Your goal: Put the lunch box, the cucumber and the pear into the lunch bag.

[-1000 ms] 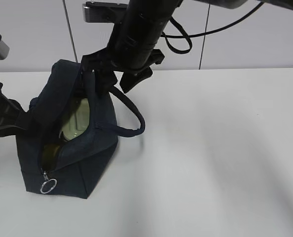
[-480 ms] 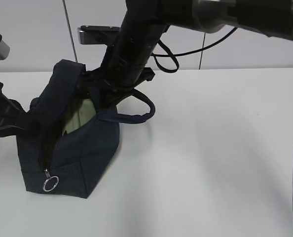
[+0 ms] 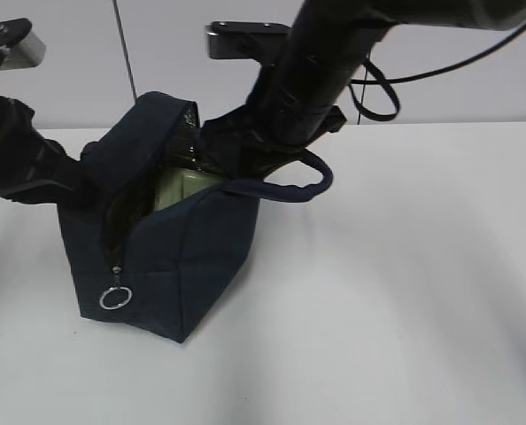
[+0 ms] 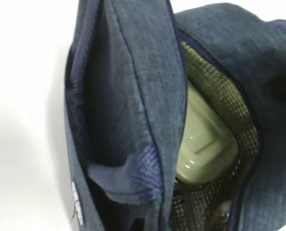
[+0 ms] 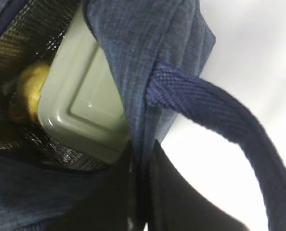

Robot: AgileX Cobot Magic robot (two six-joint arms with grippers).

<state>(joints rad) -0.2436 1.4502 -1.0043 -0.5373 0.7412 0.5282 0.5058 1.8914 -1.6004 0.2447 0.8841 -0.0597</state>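
Note:
The navy lunch bag (image 3: 179,266) stands on the white table with its mouth open upward and its ring pull (image 3: 115,298) hanging at the front. The pale green lunch box (image 3: 180,188) sits inside it, also seen in the wrist views (image 4: 205,142) (image 5: 83,103). The yellow pear (image 5: 30,91) lies beside the box, deeper in the bag. The cucumber is hidden. My right gripper (image 5: 144,192) is shut on the bag's rim wall below the strap handle (image 5: 220,120). My left gripper (image 3: 75,173) holds the bag's left flap (image 4: 133,96); its fingers do not show in the left wrist view.
The white table (image 3: 405,283) stretches to the right and front of the bag. A pale wall (image 3: 467,84) with vertical seams runs behind it. The right arm (image 3: 312,84) reaches down from above over the bag's back.
The right gripper has gone from open to shut on the bag's rim. The bag has shifted right and stands taller, and the left arm has risen with its flap.

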